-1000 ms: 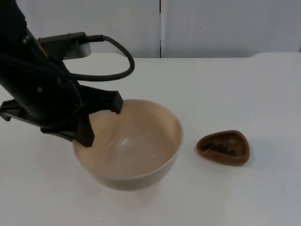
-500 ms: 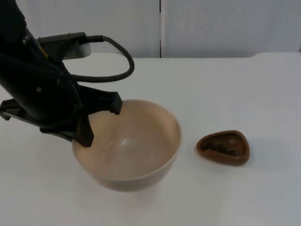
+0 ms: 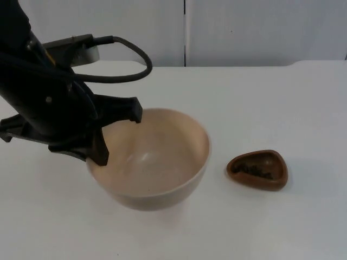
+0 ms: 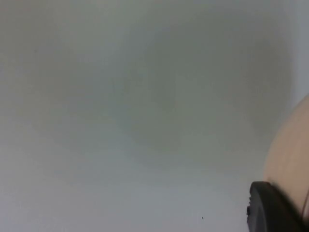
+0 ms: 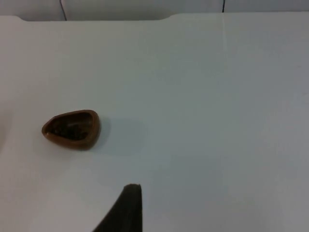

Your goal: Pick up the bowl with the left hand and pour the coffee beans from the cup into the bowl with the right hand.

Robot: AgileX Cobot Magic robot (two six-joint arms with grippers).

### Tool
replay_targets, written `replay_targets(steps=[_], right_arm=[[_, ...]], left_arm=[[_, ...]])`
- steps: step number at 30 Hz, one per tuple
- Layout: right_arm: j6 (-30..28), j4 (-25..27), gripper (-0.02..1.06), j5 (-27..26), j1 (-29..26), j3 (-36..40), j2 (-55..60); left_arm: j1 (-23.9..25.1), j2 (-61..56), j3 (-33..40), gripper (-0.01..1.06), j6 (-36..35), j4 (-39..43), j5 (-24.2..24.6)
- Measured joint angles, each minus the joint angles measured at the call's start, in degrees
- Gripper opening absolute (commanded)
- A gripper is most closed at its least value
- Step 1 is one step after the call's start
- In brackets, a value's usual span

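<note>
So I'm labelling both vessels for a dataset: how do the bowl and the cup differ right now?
The bowl is large, round and cream; the cup is small, teardrop-shaped and brown. The bowl looks empty, while the cup holds dark coffee beans. The left gripper straddles the bowl's rim; nothing touches the cup. Both sit open-side up over the white table.

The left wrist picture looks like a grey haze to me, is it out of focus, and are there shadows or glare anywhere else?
Left wrist view: soft, featureless grey-white, with the bowl and a black fingertip at the edge. Top view: a faint sheen inside the bowl and soft shadows under it and beside the cup. Right wrist view: even light, a pale shadow beside the cup.
</note>
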Motion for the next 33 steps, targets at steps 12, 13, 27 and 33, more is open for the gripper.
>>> replay_targets(steps=[12,13,27,33], right_arm=[[-3.71,1.78,1.05,-4.97,0.0,-2.56,18.62],[-3.71,1.78,1.05,-4.97,0.0,-2.56,18.62],[-4.68,2.5,1.05,-8.37,0.0,-16.06,39.88],[-4.68,2.77,1.05,-6.12,0.0,-21.54,46.01]], left_arm=[[0.0,0.0,0.0,0.0,-0.11,0.0,-0.36],[0.0,0.0,0.0,0.0,-0.11,0.0,-0.36],[0.0,0.0,0.0,0.0,-0.11,0.0,-0.67],[0.0,0.0,0.0,0.0,-0.11,0.0,-0.72]])
